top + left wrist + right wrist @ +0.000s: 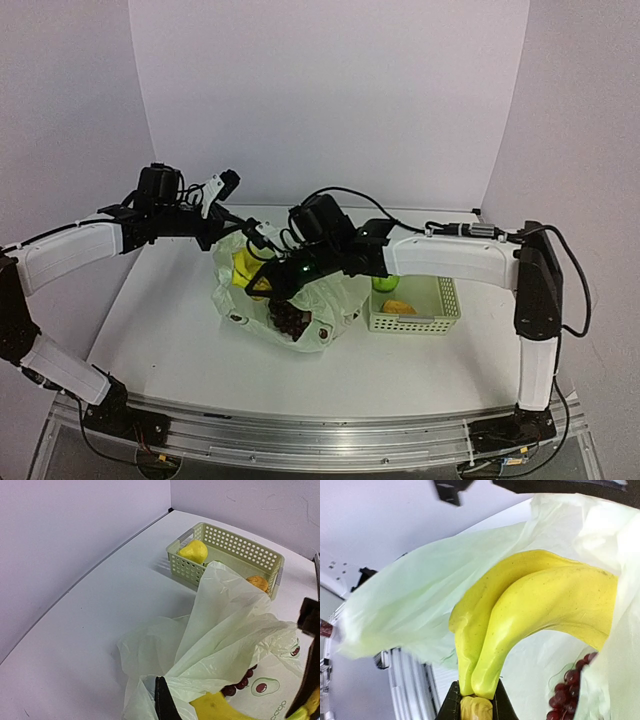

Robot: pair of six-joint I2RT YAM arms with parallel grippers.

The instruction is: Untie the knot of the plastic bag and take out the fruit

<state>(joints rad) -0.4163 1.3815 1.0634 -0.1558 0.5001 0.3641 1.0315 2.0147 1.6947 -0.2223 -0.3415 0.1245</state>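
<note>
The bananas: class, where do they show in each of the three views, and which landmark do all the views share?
Top external: centre, bananas in the open mouth of the plastic bag.
Left wrist: bananas at the bottom edge, below the bag's raised flap.
Right wrist: bananas fill the centre, stem pinched by the right claw.
Shared landmark: grapes beside them.
</note>
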